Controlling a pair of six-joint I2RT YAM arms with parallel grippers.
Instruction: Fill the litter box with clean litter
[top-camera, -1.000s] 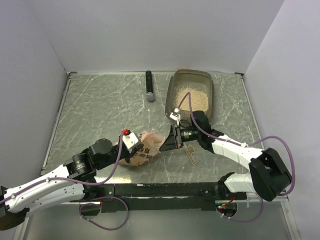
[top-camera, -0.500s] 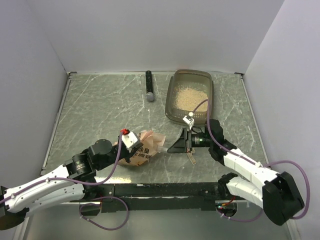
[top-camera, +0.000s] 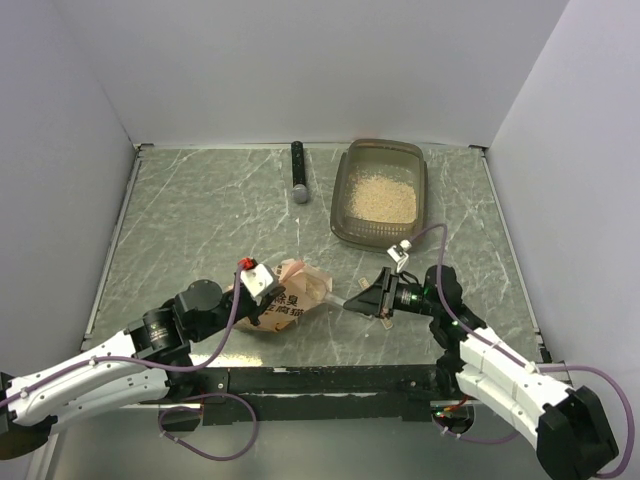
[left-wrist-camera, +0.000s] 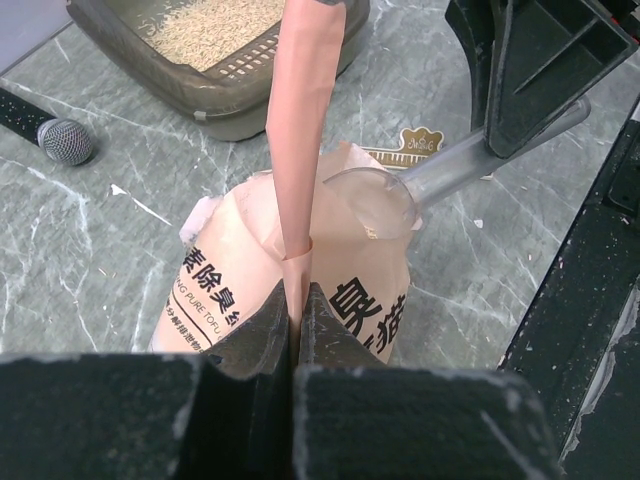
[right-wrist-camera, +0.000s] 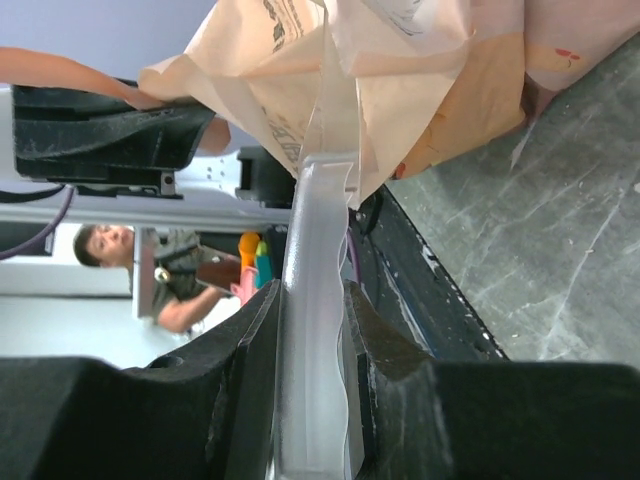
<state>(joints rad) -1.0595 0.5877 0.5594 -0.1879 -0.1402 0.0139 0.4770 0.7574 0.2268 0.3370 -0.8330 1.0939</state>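
The smoky grey-brown litter box (top-camera: 338, 215) stands at the back right and holds a heap of pale beige clean litter (top-camera: 382, 197). Both also show at the top of the left wrist view, the litter box (left-wrist-camera: 240, 95) and the litter (left-wrist-camera: 210, 20). An orange-pink pouch (top-camera: 292, 303) lies near the front middle. My left gripper (top-camera: 258, 288) is shut on the pouch's upper flap (left-wrist-camera: 300, 150). My right gripper (top-camera: 378, 297) is shut on the handle of a clear plastic scoop (right-wrist-camera: 318, 230). The scoop's bowl (left-wrist-camera: 375, 200) sits at the pouch's open mouth.
A black microphone (top-camera: 298, 180) lies at the back, left of the litter box. A small tan card (top-camera: 383, 318) lies on the table under my right gripper. A black rail (top-camera: 330, 380) runs along the near edge. White walls close in three sides.
My right arm has drawn back from the litter box towards the front, bringing the scoop to the pouch's mouth. The left arm and the pouch have stayed put.
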